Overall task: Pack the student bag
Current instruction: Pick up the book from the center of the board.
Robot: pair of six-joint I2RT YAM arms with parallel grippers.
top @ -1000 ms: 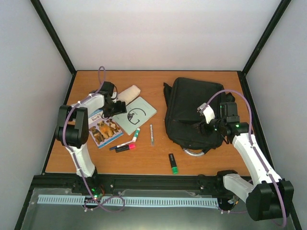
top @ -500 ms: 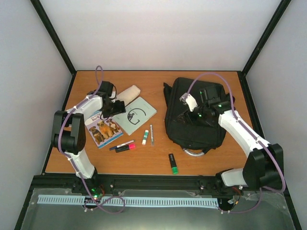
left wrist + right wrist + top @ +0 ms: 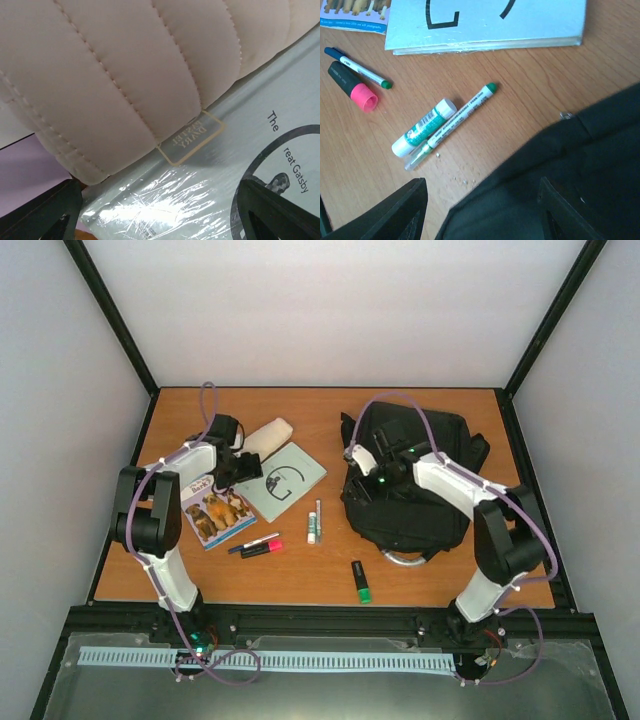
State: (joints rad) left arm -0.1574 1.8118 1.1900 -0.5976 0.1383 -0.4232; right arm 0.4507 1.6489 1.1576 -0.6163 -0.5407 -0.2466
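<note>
On the right half of the table [image 3: 300,575], the student bag [image 3: 400,520] lies flat; the right gripper [image 3: 365,475] hovers over its left edge, jaws parted, empty. The left gripper [image 3: 240,465] hangs wide open above the grey book [image 3: 295,480] and cream pouch [image 3: 270,433], holding nothing.

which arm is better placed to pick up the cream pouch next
Left. The left tool, open, sits right at the cream pouch, which fills its wrist view. The right tool hovers over the student bag at its edge, farther away.
</note>
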